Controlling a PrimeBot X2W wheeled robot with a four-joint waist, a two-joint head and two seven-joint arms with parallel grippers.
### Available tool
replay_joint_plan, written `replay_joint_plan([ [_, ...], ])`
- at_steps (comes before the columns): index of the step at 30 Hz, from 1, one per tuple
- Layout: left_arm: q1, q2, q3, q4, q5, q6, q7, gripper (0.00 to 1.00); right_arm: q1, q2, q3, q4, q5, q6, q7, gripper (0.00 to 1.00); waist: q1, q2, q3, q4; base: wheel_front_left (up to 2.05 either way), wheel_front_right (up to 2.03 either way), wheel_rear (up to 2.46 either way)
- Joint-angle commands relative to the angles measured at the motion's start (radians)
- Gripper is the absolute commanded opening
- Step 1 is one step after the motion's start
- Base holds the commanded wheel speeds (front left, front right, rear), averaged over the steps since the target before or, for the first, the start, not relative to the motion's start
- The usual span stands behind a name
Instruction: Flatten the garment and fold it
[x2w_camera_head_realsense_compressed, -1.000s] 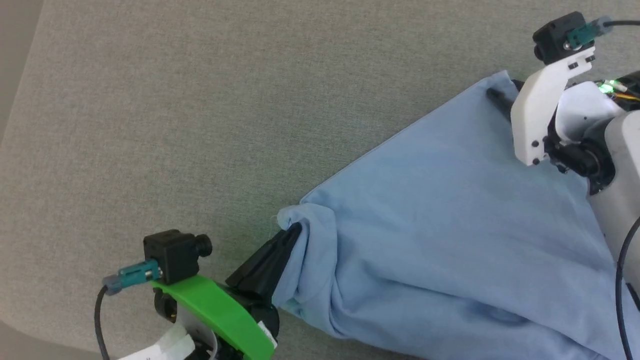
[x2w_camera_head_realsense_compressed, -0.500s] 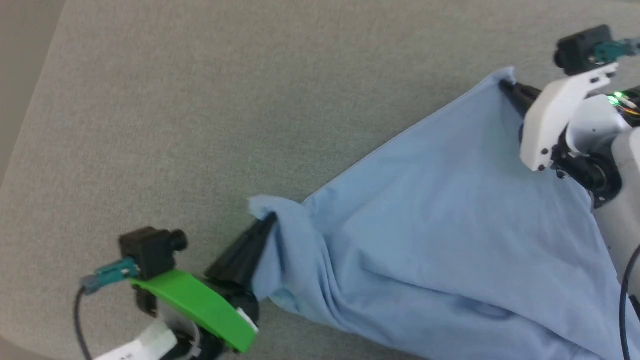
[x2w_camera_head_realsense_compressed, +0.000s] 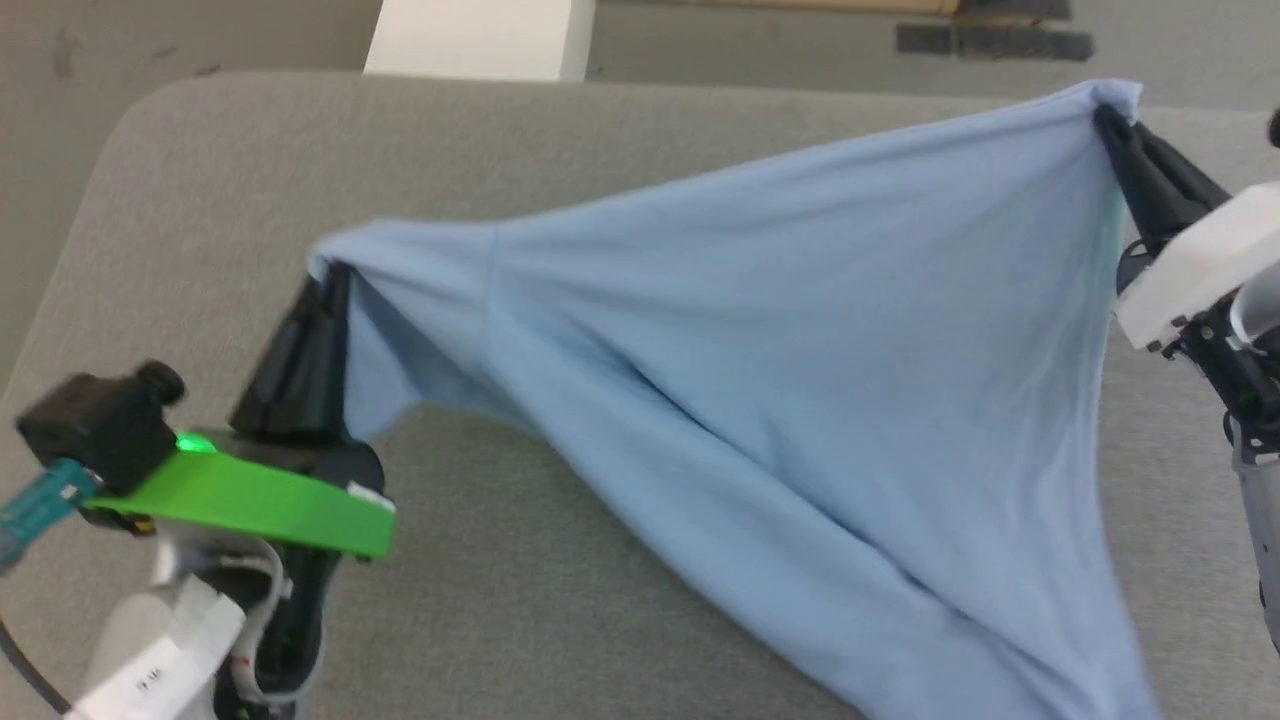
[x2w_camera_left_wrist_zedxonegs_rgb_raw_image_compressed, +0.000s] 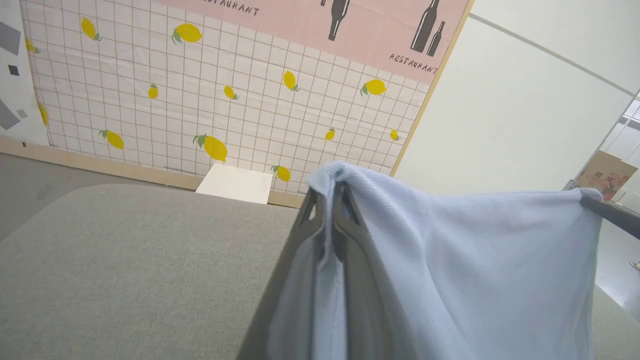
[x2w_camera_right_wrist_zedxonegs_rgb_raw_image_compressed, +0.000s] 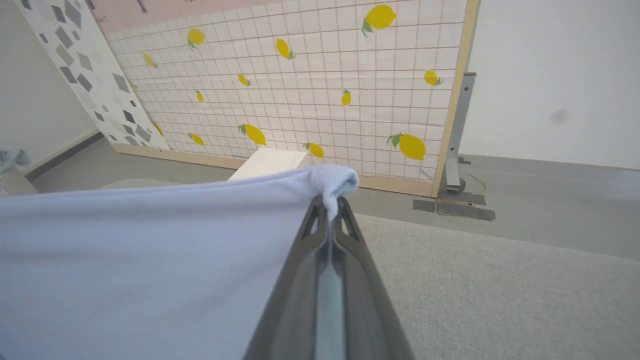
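Over grey surface (x2w_camera_head_realsense_compressed: 600, 580), garment (x2w_camera_head_realsense_compressed: 800, 350) stretches left-right.

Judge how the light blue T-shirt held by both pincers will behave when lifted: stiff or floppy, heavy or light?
Probably floppy: the garment sags between the left pincer and right pincer. Likely light: two small corner pinches carry it. Possibly stretchy: its top edge runs taut.
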Motion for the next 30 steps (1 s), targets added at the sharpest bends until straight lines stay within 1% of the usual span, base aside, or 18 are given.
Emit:
replay_joint_plan([
  [1,-0.041,0.010,0.010,-0.002,0.018,0.007,-0.008,0.00,0.020,0.011,-0.021,-0.028,-0.012,-0.002,-0.006,0.00,-0.0001,0.0000,-0.070,-0.061,0.00,0.00,0.00],
  [6,-0.159,0.025,0.018,0.003,0.044,0.018,0.003,0.00,0.052,0.040,-0.072,-0.138,-0.042,-0.002,0.025,0.00,-0.0001,0.0000,-0.115,-0.081,0.00,0.00,0.00],
  [11,-0.314,0.024,0.025,0.037,0.062,0.030,-0.003,0.00,0.051,0.071,-0.090,-0.230,-0.055,-0.002,0.069,0.00,-0.0001,0.0000,-0.157,-0.085,0.00,0.00,0.00],
  [17,-0.497,0.044,0.007,0.111,0.081,0.014,0.024,0.00,0.000,0.086,-0.102,-0.302,-0.064,-0.002,0.120,0.00,-0.0001,0.0000,-0.182,-0.085,0.00,0.00,0.00],
  [21,-0.611,0.058,-0.012,0.183,0.072,-0.001,0.085,0.00,-0.062,0.076,-0.103,-0.310,-0.073,-0.002,0.161,0.00,-0.0001,0.0000,-0.179,-0.087,0.00,0.00,0.00],
  [25,-0.710,0.064,-0.043,0.268,0.049,-0.016,0.176,0.00,-0.139,0.082,-0.101,-0.286,-0.061,-0.002,0.228,0.00,-0.0001,0.0000,-0.157,-0.092,0.00,0.00,0.00],
  [30,-0.807,0.057,-0.052,0.366,0.027,0.000,0.256,0.00,-0.246,0.060,-0.062,-0.217,-0.090,-0.002,0.289,0.00,-0.0001,0.0000,-0.095,-0.105,0.00,0.00,0.00],
])
